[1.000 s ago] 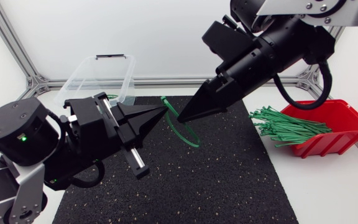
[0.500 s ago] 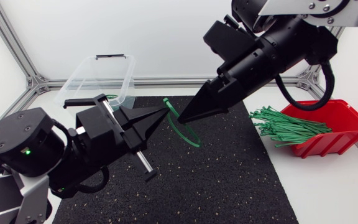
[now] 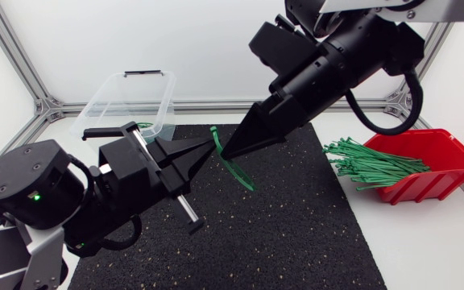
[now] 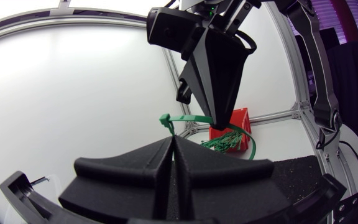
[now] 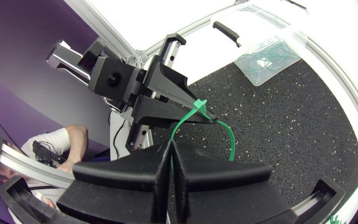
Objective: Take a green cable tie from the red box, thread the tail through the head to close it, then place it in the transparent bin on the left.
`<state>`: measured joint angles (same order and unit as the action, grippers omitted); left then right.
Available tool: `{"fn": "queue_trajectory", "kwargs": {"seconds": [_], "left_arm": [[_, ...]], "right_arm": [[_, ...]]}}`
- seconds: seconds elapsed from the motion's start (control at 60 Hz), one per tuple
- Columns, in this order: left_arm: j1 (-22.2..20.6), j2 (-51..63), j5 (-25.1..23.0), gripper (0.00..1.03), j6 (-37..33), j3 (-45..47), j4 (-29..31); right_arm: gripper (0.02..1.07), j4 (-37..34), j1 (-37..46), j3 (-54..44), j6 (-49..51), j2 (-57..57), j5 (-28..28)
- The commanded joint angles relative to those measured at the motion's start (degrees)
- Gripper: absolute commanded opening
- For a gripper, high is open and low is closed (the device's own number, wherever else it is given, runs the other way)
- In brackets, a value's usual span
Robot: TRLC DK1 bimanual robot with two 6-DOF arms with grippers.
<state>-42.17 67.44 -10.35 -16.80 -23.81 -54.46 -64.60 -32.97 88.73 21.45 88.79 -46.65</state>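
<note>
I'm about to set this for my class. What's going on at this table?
Both arms hold one green cable tie in the air above the black mat. The left gripper and the right gripper are each shut on it, tips close together near its head, and the rest of the tie curves down in a loop. More ties lie in the red box. The transparent bin stands behind.

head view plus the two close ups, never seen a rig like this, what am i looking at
Two robot arms work at a table. The head view looks down from above. The other two pictures come from a camera on each arm's wrist, looking along its own black pincer. The left pincer and the right pincer are both closed on one green cable tie, held above a black mat. A red box at the right holds more ties. A clear bin stands at the back left.
</note>
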Motion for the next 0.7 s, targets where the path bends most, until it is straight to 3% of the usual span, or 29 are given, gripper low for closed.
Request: {"fn": "queue_trajectory", "kwargs": {"seconds": [0.0,0.683], "left_arm": [[-0.7,0.3,-0.4,0.04,-1.6,1.5,-0.8],[-2.7,-2.0,2.3,0.04,-3.1,3.2,-1.3]], "right_arm": [[0.07,-0.8,-0.8,1.8,0.0,2.0,-0.1],[0.07,-2.1,1.5,3.5,0.7,4.2,1.7]]}}
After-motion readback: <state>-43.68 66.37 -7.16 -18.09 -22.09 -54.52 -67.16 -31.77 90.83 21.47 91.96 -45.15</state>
